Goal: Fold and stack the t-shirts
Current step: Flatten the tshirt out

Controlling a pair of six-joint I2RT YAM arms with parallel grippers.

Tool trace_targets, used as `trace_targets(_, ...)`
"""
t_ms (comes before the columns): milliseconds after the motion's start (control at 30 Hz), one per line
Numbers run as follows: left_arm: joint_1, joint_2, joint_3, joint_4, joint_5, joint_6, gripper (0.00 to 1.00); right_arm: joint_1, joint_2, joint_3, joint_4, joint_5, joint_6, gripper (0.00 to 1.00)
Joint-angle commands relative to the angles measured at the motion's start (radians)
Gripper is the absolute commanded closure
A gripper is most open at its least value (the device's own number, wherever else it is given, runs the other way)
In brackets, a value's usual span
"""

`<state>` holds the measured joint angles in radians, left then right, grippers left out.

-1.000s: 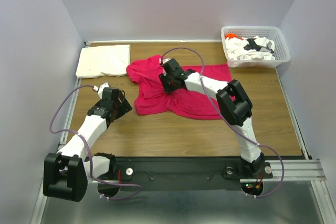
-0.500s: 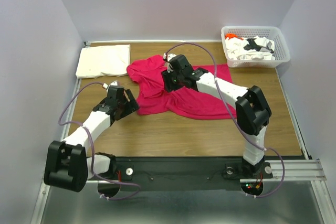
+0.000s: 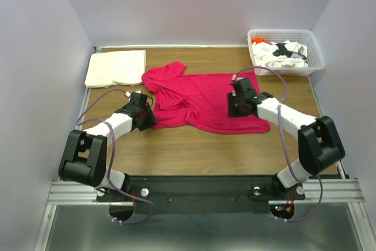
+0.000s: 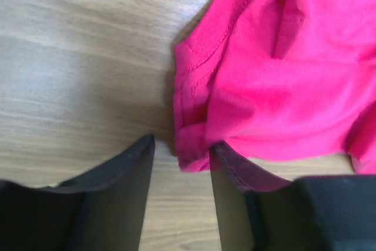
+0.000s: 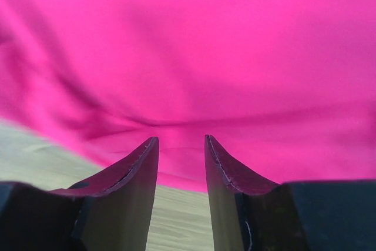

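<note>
1. Top external view is showing the red shirt (image 3: 202,95) lying rumpled on the table (image 3: 194,145), its left half bunched and its right half lying flatter. A folded cream shirt (image 3: 116,67) is sitting off its far-left corner. The basket (image 3: 288,70) is sitting off its far-right corner, holding more shirts (image 3: 281,52).
2. I am holding my left gripper (image 3: 145,117) low at the red shirt's near-left corner. Its fingers (image 4: 126,180) are spread, and the doubled-over hem corner (image 4: 191,145) is poking into the gap between them. I am not pinching it yet.
3. I am hovering my right gripper (image 3: 237,107) over the red shirt's right part, just inside its near hem. The jaws are parted, with cloth lying under and beyond the tips, and I am gripping nothing.
4. I am judging the step in hand to be taking the near hem at two points, so that I can stretch the red shirt flat before folding it.
5. To do this well on the left, I am planning to slide further over the corner, so that I am biting behind the stitched hem and not on its very tip.
6. On the right, I am wanting the lower finger going under the hem edge; closing from above would only be pinching up a ridge.
7. With both holds made, I am aiming to draw outward evenly and low, since soft cotton is likely to drag and wrinkle again if one side is leading.
</note>
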<state>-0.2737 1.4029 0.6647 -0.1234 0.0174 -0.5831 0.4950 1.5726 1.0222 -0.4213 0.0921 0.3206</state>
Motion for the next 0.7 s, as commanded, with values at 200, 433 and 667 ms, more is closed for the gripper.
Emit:
trace_targets(200,-0.005,0.073,0.127,-0.188,-0.197,0.088,0.83,-0.304,-0.195,-0.214,-0.011,0.014,0.173,0.58)
trace_targets(433,-0.004,-0.011,0.145,-0.289,-0.291,0.094,0.85,-0.460,-0.215,-0.307,-0.023,-0.023,0.224,0.58)
trace_targets(667,0.002,-0.030,0.202,-0.357,-0.300,0.078,0.85,-0.541,-0.215,-0.341,-0.043,0.011,0.242,0.58)
